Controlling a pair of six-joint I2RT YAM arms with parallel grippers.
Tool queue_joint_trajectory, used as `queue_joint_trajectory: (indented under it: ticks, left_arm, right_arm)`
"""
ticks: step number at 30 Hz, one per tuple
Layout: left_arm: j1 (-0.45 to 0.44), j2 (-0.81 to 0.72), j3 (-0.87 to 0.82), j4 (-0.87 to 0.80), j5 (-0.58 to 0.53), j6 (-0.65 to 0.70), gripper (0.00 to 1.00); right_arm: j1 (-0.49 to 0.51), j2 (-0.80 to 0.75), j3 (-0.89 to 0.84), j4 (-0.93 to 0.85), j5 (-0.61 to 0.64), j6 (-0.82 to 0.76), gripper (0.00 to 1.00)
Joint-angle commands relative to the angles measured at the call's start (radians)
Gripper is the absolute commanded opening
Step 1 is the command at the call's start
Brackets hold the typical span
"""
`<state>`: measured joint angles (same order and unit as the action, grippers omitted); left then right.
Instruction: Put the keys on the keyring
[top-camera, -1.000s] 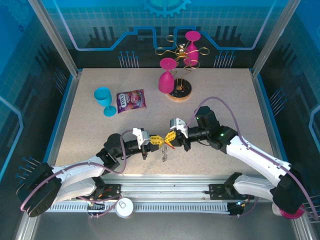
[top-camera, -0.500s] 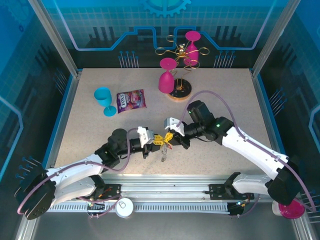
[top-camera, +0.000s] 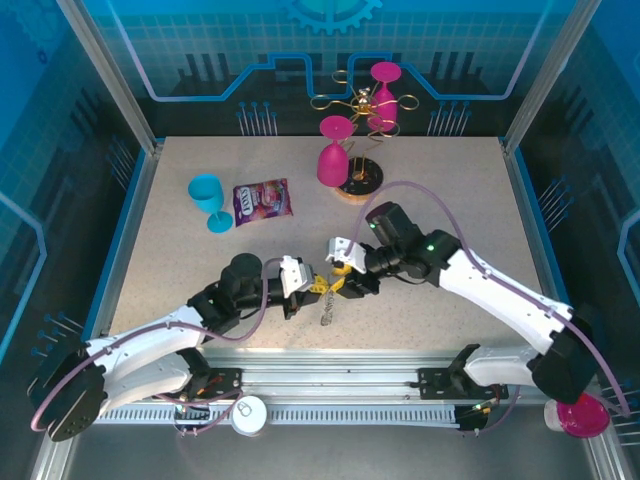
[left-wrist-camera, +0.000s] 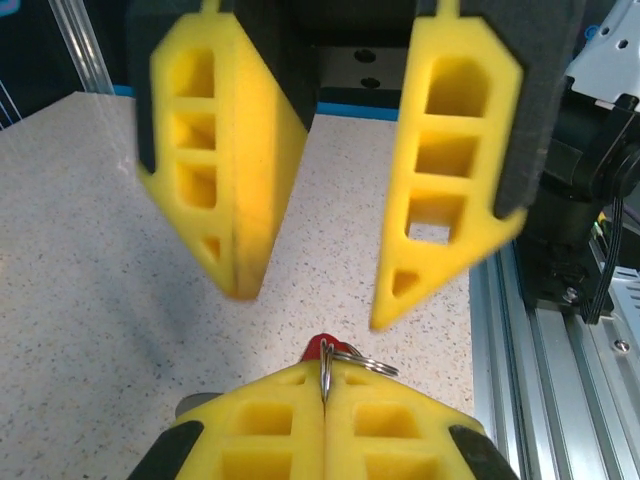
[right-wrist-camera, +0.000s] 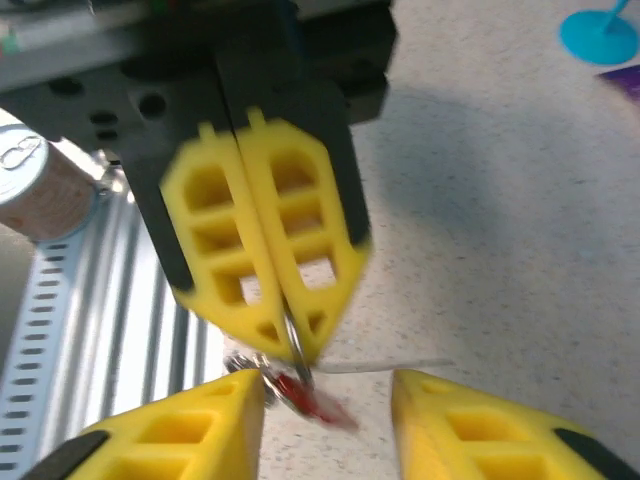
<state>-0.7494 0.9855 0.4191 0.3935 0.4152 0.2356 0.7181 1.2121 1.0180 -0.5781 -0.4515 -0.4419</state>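
My left gripper (left-wrist-camera: 323, 378) is shut on a thin wire ring of the keyring (left-wrist-camera: 352, 360), held on edge between the yellow pads. The key's red head (left-wrist-camera: 318, 347) shows just past those fingertips, against the rings; I cannot tell whether it is threaded on. In the right wrist view the red key (right-wrist-camera: 308, 398) hangs blurred under the shut left gripper (right-wrist-camera: 294, 350), between the spread fingers of my right gripper (right-wrist-camera: 328, 388), which is open and touches nothing. From above, the two grippers meet tip to tip, left (top-camera: 316, 287) and right (top-camera: 343, 281), with the grey keyring (top-camera: 326, 312) dangling below.
At the back left are a blue cup (top-camera: 208, 200) and a purple snack packet (top-camera: 263, 202). At the back stands a gold wire rack (top-camera: 355, 105) with pink glasses (top-camera: 335, 152). The aluminium rail (top-camera: 340, 385) runs close in front of the grippers.
My right gripper has opened and no longer pinches the key. Its arm has shifted only slightly. The left gripper stays shut on the ring, shifted slightly.
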Motion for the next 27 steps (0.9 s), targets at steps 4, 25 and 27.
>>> queue_joint_trajectory:
  ticks: [4,25,27]
  left_arm:
    - [-0.002,-0.030,-0.042,0.134,-0.022,-0.033,0.00]
    - [-0.001,-0.041,-0.090,0.283,0.007,-0.091,0.00]
    - [-0.001,-0.050,-0.098,0.296,-0.003,-0.092,0.00]
  right_arm:
    - [-0.007,-0.178,-0.176,0.180,0.015,0.058,0.47]
    - [0.029,-0.080,-0.156,0.245,-0.079,0.080,0.09]
    - [0.022,-0.095,-0.150,0.205,-0.063,0.066,0.00]
